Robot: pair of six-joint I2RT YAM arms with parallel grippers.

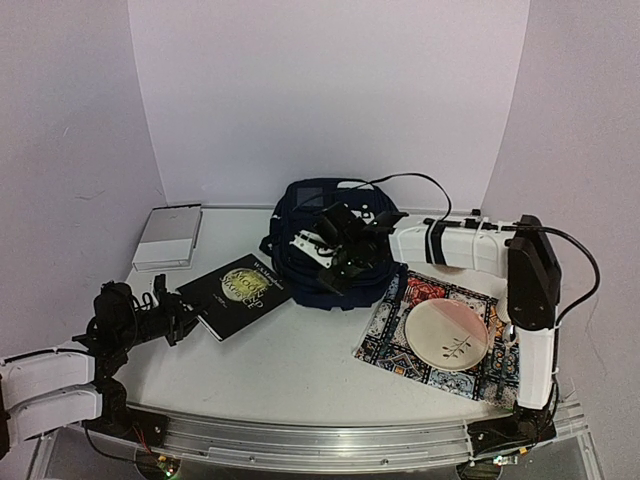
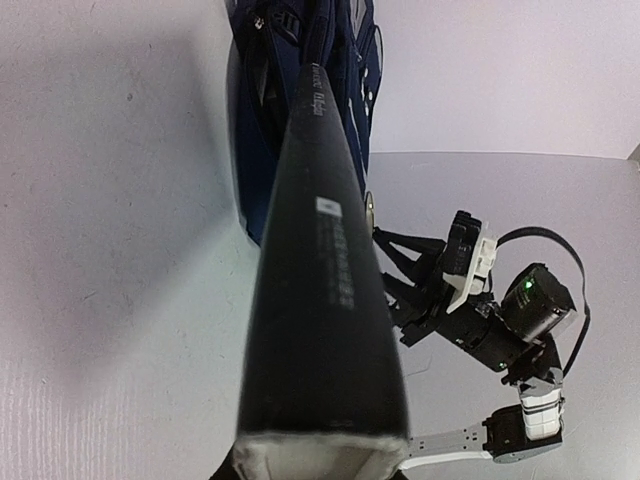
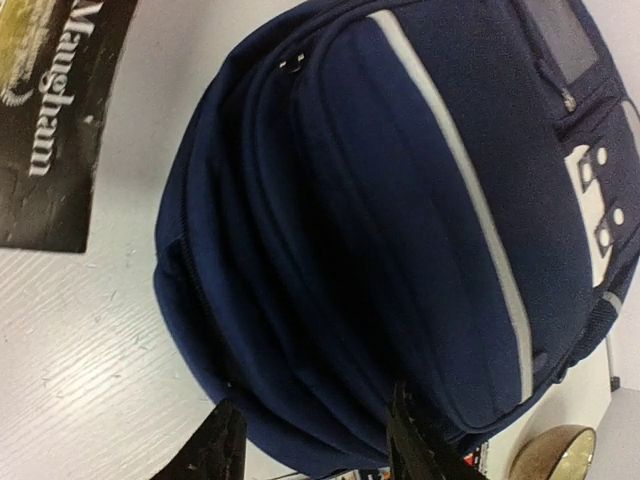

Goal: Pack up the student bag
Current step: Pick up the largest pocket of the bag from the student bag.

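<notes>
The student bag [image 1: 318,245], a dark navy backpack with white stripes, lies at the back middle of the table. A black book [image 1: 235,292] with gold lettering lies left of it. My left gripper [image 1: 182,318] is shut on the book's near left edge. In the left wrist view the book [image 2: 320,280] runs edge-on from the jaws toward the bag [image 2: 300,70]. My right gripper [image 1: 338,262] is open just over the bag's near side. In the right wrist view the bag [image 3: 400,220] fills the frame, with the open fingers [image 3: 225,452] astride its lower edge.
A white flat box [image 1: 170,236] lies at the back left. A patterned mat [image 1: 395,340] with a round plate [image 1: 448,334] on it lies right of the bag, under the right arm. White walls close in the back and sides.
</notes>
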